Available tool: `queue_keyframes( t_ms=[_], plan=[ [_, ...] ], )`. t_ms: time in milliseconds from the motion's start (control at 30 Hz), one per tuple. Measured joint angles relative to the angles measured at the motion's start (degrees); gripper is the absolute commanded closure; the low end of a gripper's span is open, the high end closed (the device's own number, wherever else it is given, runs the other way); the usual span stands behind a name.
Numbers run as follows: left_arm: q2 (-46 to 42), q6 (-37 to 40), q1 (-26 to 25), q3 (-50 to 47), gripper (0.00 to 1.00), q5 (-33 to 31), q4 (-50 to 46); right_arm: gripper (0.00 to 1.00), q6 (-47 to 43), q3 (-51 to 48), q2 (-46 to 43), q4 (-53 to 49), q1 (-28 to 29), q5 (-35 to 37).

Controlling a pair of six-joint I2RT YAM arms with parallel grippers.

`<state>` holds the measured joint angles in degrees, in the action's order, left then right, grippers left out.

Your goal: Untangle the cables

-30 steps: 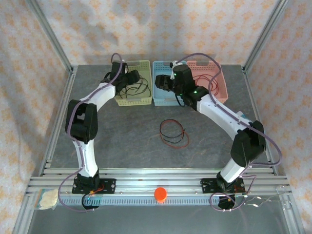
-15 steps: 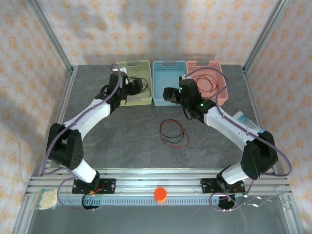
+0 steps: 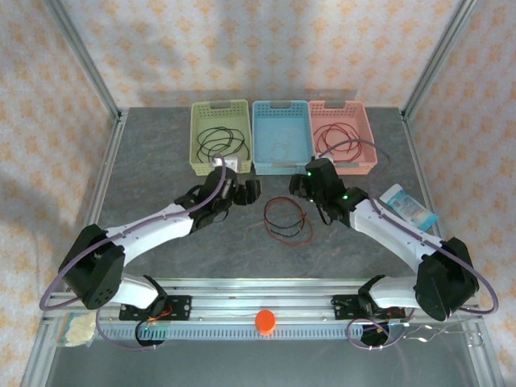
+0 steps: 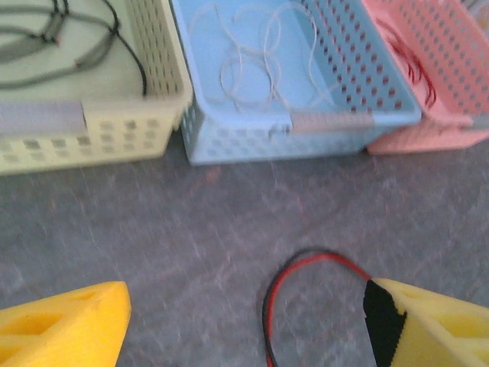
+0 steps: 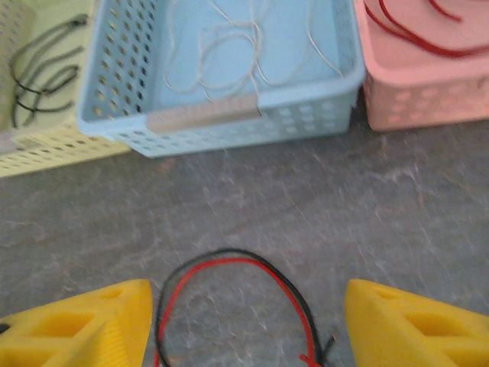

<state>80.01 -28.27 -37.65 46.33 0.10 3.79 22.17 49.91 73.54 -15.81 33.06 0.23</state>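
Left tool (image 4: pixel 246 312): fingers apart, nothing clamped.
Right tool (image 5: pixel 248 307): fingers apart, empty.
Red-black cable loop (image 5: pixel 221 257): lying on the surface (image 3: pixel 161 177), between both tools.
Whitish cable (image 4: pixel 244 57): in the blue basket (image 5: pixel 114 84) (clear from the wrists, faint from above).

Three baskets (image 3: pixel 281 167) line the far edge of the surface (image 3: pixel 161 177), cables (image 3: pixel 222 142) inside each; a cable loop (image 3: pixel 288 219) lies before them.

Cables (image 3: pixel 288 219): red-and-black loop, lying flat
Left gripper (image 3: pixel 246 192): near loop's left
Right gripper (image 3: pixel 299 187): near loop's far side
Beyond: yellow basket (image 3: pixel 196 137), blue basket (image 3: pixel 280 106), pink basket (image 3: pixel 367 137)
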Motion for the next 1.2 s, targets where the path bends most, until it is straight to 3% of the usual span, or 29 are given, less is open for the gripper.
queue_keyframes(
  t_ms=[333,800,1200],
  plan=[
    [0.04,-7.80,-8.55,-8.00,0.18,-2.89,6.93,0.33,4.42,-3.80,2.86,-4.15,0.00,-1.88],
    [1.16,-12.90,-8.76,-11.74,0.19,-3.63,12.33,0.33,6.80,-3.28,13.03,-5.97,1.49,-3.23],
    [2.99,-12.85,-8.70,-11.54,0.20,-3.61,12.35,0.50,6.84,-0.70,17.62,-6.34,2.86,-3.23]
  ],
)
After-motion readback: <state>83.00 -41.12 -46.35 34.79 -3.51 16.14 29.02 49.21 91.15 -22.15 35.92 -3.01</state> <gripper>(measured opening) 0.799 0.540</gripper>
